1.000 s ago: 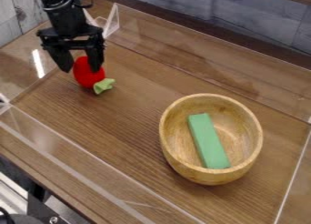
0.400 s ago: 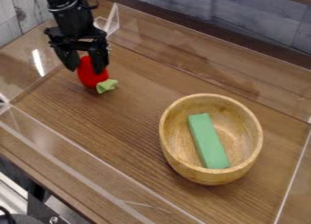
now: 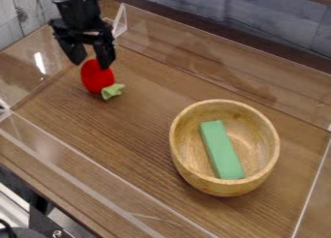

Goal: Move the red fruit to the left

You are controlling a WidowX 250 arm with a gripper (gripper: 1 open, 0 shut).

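Camera view shows the wooden table (image 3: pixel 142 135) from the front, with clear plastic walls around it. The red fruit (image 3: pixel 95 76) lies on the wood at the far left side of the table, with its light green stem (image 3: pixel 114 90) pointing to the right and touching the surface. Directly above it hangs the gripper (image 3: pixel 85 50), pointing down. Its two black fingers (image 3: pixel 104 54) stand wide apart, one on each side over the top of the fruit, and they do not press on it; I see the fruit resting on the table by itself, not held.

Well apart, at the right side, a wooden bowl (image 3: pixel 189 169) holds a green block (image 3: pixel 222 150), which has no part in this job.

To my judgement the task is almost finished: the fruit already sits far to the left and the fingers are open over it, so the putting down seems done. What is left, I think, is only for the arm to lift away and leave the fruit there.
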